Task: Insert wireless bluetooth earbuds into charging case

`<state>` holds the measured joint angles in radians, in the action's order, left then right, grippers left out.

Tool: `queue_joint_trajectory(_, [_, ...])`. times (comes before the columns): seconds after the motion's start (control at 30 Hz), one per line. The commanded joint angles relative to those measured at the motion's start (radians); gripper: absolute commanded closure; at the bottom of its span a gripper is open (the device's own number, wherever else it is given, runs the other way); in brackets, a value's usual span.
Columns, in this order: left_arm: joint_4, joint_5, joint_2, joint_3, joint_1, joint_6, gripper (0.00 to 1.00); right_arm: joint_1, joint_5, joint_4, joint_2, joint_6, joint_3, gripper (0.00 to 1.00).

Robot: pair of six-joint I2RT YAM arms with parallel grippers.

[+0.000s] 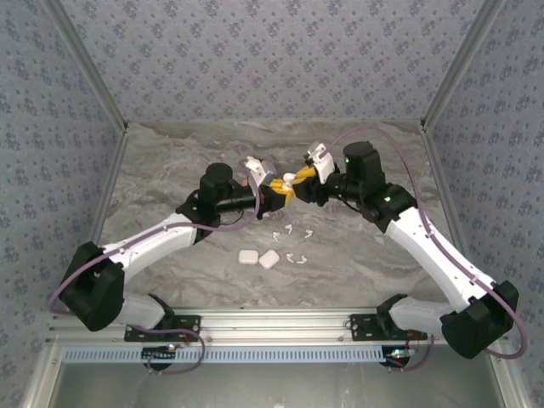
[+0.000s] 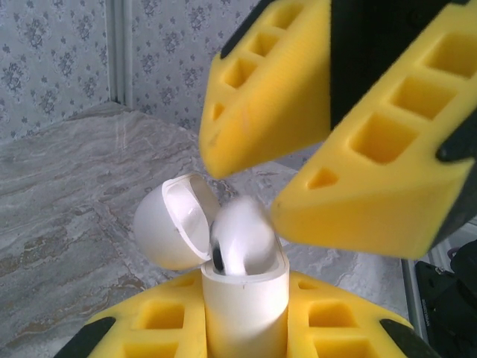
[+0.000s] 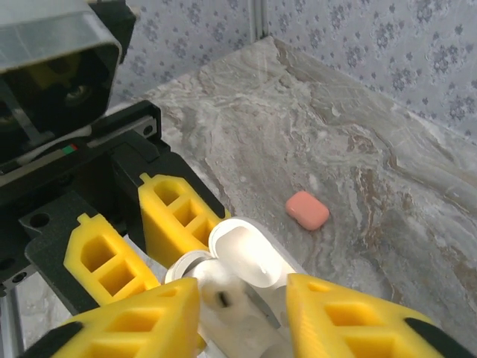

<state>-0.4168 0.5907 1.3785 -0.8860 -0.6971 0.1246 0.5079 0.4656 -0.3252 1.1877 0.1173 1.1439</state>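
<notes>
Right now my left gripper (image 2: 246,332) is pinching the body of a white rounded plastic charging case (image 2: 246,294) and holding it upright, with its hinged lid (image 2: 175,224) swung open to one side. A white stemmed plastic earbud (image 2: 242,239), blurred, sits in the mouth of the case, partly down. My right gripper (image 3: 242,317) hangs just above it, yellow fingers (image 3: 350,321) spread to either side of the earbud; I cannot tell whether a pad touches it. A coral-red rounded case (image 3: 307,209) lies well apart on the grey marbled table (image 3: 387,149).
</notes>
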Motion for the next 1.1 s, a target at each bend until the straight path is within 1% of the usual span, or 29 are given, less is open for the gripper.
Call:
queue_joint_trajectory(0.0, [-0.056,0.021,-0.013,-0.021,-0.007,0.009,0.96,-0.044,0.144,0.009,-0.015,-0.085,0.040,0.54])
queue_joint_trajectory(0.07, [-0.057,0.021,-0.013,-0.021,-0.006,0.009,0.96,-0.068,0.180,0.026,-0.022,-0.119,0.039,0.51])
queue_joint_trajectory(0.17, [-0.060,0.009,-0.017,-0.019,-0.007,0.010,0.96,-0.103,0.181,0.036,-0.044,-0.161,0.040,0.47])
queue_joint_trajectory(0.23, [-0.064,-0.009,-0.026,-0.013,-0.006,0.008,0.96,-0.125,0.148,0.016,-0.055,-0.180,0.040,0.46])
queue_joint_trajectory(0.27, [-0.063,-0.025,-0.033,-0.007,-0.006,0.005,0.96,-0.135,0.123,-0.009,-0.057,-0.184,0.073,0.45])
queue_joint_trajectory(0.37, [-0.064,-0.094,-0.065,0.022,-0.007,-0.005,0.97,-0.164,0.028,-0.103,-0.052,-0.192,0.076,0.44])
queue_joint_trajectory(0.47, [-0.046,-0.160,-0.107,0.054,-0.007,-0.023,0.97,-0.190,-0.056,-0.200,-0.021,-0.213,0.064,0.44])
queue_joint_trajectory(0.57, [-0.007,-0.207,-0.155,0.079,-0.006,-0.038,0.97,-0.192,-0.105,-0.271,0.025,-0.232,0.032,0.45])
queue_joint_trajectory(0.77, [0.067,-0.268,-0.249,0.121,-0.007,-0.063,0.97,-0.136,-0.278,-0.328,0.119,-0.313,-0.081,0.47])
queue_joint_trajectory(0.97, [0.095,-0.301,-0.300,0.148,-0.007,-0.070,0.97,-0.020,-0.397,-0.310,0.241,-0.408,-0.145,0.48])
queue_joint_trajectory(1.07, [0.098,-0.302,-0.303,0.150,-0.005,-0.071,0.97,0.013,-0.425,-0.284,0.303,-0.448,-0.153,0.47])
